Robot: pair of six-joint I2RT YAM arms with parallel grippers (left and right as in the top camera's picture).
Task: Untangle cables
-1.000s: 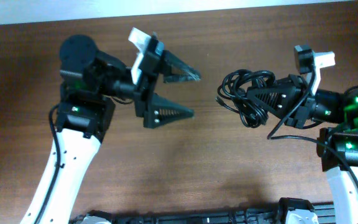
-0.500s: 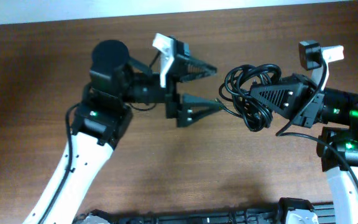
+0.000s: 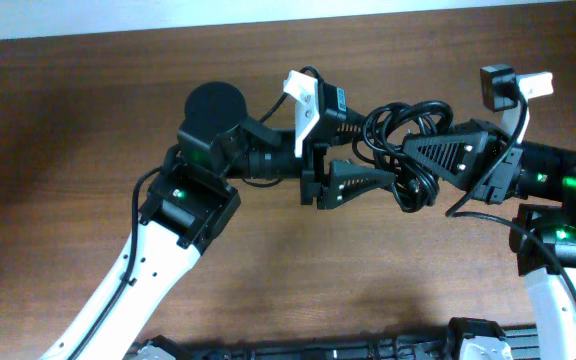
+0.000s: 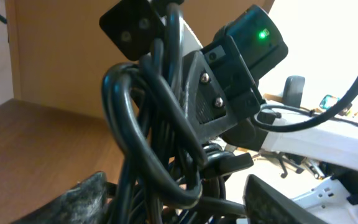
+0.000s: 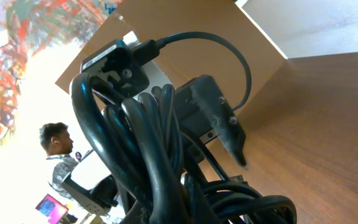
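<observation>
The right tool [image 3: 413, 152] is pinching the cables [image 3: 380, 128] tight as one knotted bunch, holding them above the middle of the counter [image 3: 88, 120]. The left tool [image 3: 386, 145] is standing part open, its jaws straddling the bunch's outer loops and apparently gripping nothing. To do this step well, it should be catching a single outer loop or plug end rather than the whole bunch, then drawing away slowly while the right tool is anchoring the knot. Both arms are reaching inward, roughly level, with the tools pointing at each other
</observation>
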